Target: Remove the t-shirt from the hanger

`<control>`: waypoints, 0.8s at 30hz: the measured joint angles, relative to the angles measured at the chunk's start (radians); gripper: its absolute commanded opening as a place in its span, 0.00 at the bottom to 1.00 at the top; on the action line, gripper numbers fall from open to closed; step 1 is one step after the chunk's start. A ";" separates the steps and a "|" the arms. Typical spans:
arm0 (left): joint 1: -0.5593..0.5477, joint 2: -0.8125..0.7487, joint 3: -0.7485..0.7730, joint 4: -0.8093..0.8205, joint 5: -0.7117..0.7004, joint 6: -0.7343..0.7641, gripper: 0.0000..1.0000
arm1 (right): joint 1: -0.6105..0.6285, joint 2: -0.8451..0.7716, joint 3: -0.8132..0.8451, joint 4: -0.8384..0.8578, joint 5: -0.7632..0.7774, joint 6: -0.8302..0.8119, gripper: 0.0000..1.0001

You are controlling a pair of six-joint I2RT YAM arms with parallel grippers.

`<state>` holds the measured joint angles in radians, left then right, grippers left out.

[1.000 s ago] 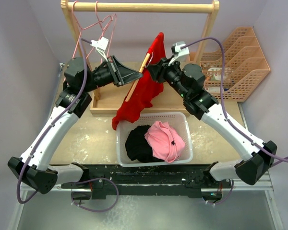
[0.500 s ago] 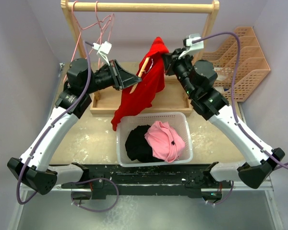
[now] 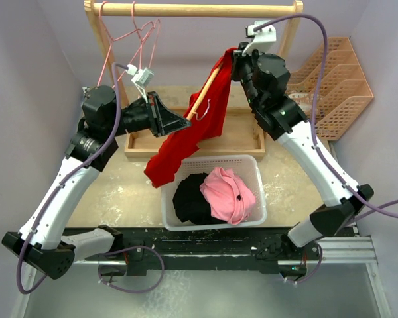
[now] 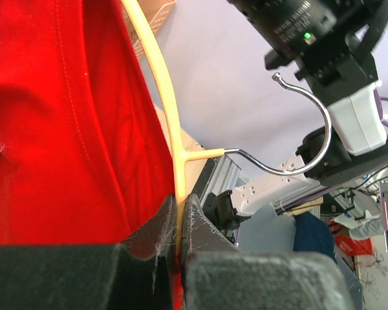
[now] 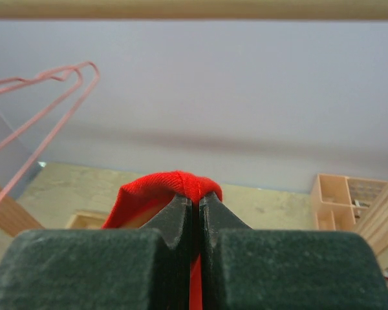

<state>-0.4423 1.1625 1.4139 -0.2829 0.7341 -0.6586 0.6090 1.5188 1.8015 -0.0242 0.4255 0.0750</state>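
A red t-shirt (image 3: pixel 198 127) hangs in mid-air on a pale wooden hanger (image 3: pixel 204 93) above the table. My left gripper (image 3: pixel 186 122) is shut on the hanger's lower arm; in the left wrist view the wooden bar (image 4: pixel 163 97) runs up from the pinched jaws (image 4: pixel 180 208) with the red cloth (image 4: pixel 58 123) on its left and the metal hook (image 4: pixel 304 139) free on the right. My right gripper (image 3: pixel 233 54) is raised near the rail and shut on the shirt's top edge, a red fold (image 5: pixel 174 186) bulging over its fingertips (image 5: pixel 196 205).
A wooden rack with a top rail (image 3: pixel 192 10) carries pink wire hangers (image 3: pixel 136 33). Under the shirt lies the rack's wooden base tray (image 3: pixel 242 139). A white basket (image 3: pixel 259 199) holds black and pink clothes. Peach paper trays (image 3: pixel 338 86) stand at the right.
My right gripper closed on the shirt's top edge and rose toward the rail, pulling the cloth up along the hanger. The left gripper kept its hold and shifted slightly.
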 measured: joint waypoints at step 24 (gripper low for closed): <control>0.004 -0.034 -0.019 -0.066 0.108 0.094 0.00 | -0.068 0.055 0.046 -0.141 -0.007 0.032 0.00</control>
<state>-0.4385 1.1282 1.3952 -0.3485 0.8421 -0.5648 0.5411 1.5742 1.8477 -0.1654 0.4183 0.1070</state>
